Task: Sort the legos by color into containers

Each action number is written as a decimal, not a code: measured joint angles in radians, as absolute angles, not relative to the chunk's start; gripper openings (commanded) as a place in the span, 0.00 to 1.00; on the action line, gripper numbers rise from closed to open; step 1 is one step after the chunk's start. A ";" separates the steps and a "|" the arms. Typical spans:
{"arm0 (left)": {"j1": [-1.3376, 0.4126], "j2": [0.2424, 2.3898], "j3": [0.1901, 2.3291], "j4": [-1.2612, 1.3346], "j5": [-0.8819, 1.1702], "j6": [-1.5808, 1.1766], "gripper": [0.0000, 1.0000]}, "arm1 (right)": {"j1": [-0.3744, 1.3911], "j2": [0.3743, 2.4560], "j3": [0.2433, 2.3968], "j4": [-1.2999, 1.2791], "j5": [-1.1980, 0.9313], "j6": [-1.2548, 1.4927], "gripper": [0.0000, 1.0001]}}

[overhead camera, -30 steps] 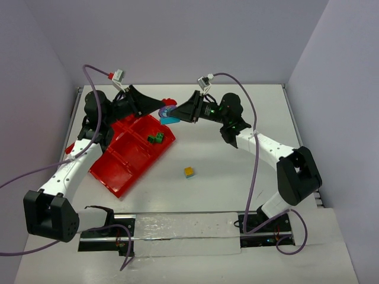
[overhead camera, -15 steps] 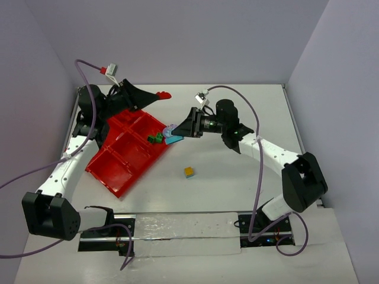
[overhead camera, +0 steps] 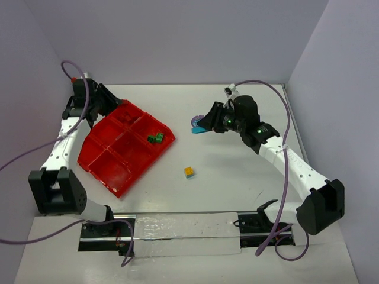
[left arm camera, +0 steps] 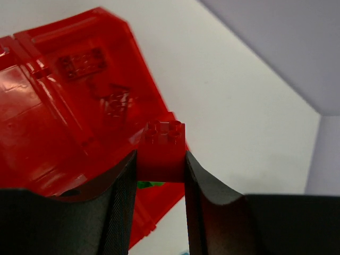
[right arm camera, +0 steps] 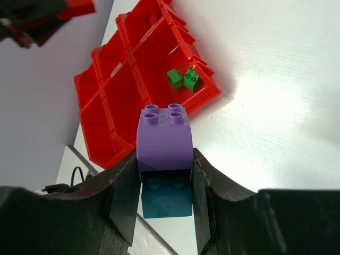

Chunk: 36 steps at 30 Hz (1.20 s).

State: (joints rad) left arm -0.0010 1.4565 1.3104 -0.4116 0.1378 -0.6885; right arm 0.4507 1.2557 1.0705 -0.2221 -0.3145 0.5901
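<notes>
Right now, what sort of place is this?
Probably a robot test cell: a white table boxed in by plain lilac walls, a left arm and a right arm bolted at its near edge, and a red tray holding green toy bricks.

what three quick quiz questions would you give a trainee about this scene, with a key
1. True or false: the left claw is shut on a red brick.
2. Relative to the red tray, the yellow-topped brick lies: A inside it, B outside it on the table, C on its rim.
3. Fill in: the right claw holds a purple brick stacked on a ___ one.
Key: 1 true; 2 B; 3 teal.
</notes>
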 measured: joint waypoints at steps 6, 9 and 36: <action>-0.007 1.634 1.344 -0.439 0.083 -0.657 0.00 | 0.451 1.254 1.077 -0.258 -0.299 0.577 0.00; -0.014 1.703 1.391 -0.442 0.070 -0.642 0.00 | 0.451 1.254 1.077 -0.269 -0.299 0.577 0.00; -0.224 1.374 1.325 -0.240 0.365 -0.614 0.89 | 0.451 1.254 1.119 -0.247 -0.377 0.625 0.00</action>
